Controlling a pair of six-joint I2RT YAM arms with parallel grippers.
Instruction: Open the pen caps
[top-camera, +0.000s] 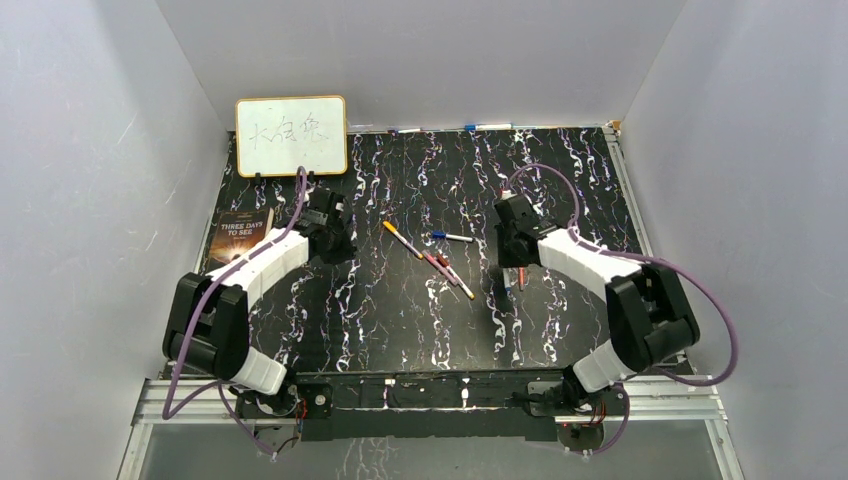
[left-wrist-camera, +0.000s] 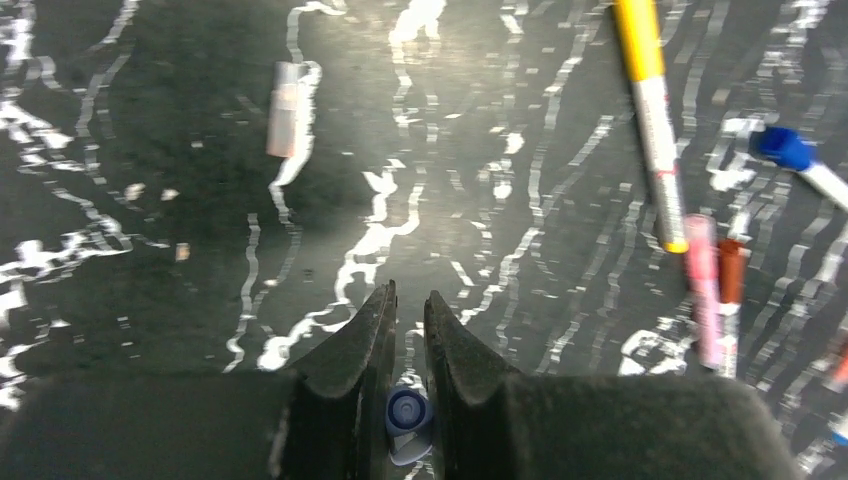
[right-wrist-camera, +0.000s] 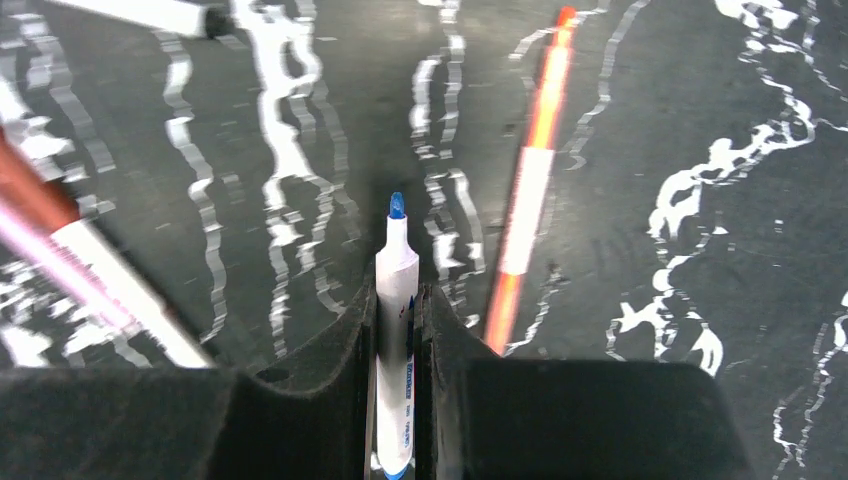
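While tight around one blue cap, left jaws; right jaws around one uncapped pen.

The right pincer clamps an uncapped blue-tipped white pen, an orange pen lying beside it.

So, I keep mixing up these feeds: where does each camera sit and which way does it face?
Top external: above and behind the bases, looking down at the table; both arms, left gripper, right gripper show.
Left wrist: on the left arm, facing the table; its gripper shut on a blue cap.
Right wrist: on the right arm, facing down; its gripper shut on an uncapped blue pen.
Shared: top and left wrist both see the yellow pen.
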